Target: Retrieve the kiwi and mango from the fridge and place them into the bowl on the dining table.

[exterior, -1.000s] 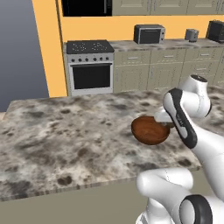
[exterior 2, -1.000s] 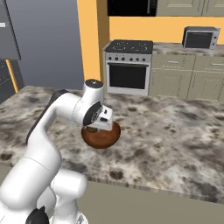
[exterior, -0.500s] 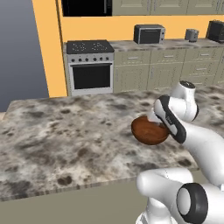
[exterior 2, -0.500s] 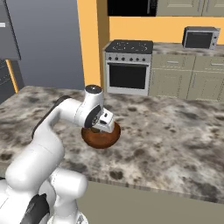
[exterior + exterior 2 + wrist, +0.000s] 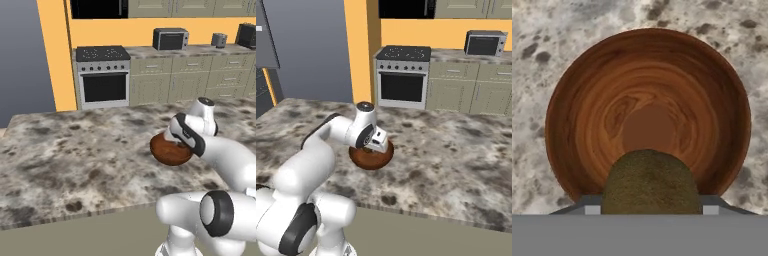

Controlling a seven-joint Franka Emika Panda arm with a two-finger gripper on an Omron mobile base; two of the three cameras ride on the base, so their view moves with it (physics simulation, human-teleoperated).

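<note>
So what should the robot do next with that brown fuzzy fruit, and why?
Probably open the end effector and let the kiwi drop. In the hand view the kiwi sits between the fingertips, right over the middle of the bowl, and the bowl has no fruit in it yet.

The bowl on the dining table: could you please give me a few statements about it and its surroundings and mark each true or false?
1. The bowl is empty inside. True.
2. The pincer holds the mango. False: it holds the greenish-brown kiwi.
3. The kiwi is over the bowl. True.
4. The bowl rests on the stove. False: it stands on the dining table.
5. A microwave sits on the far counter. True.
</note>
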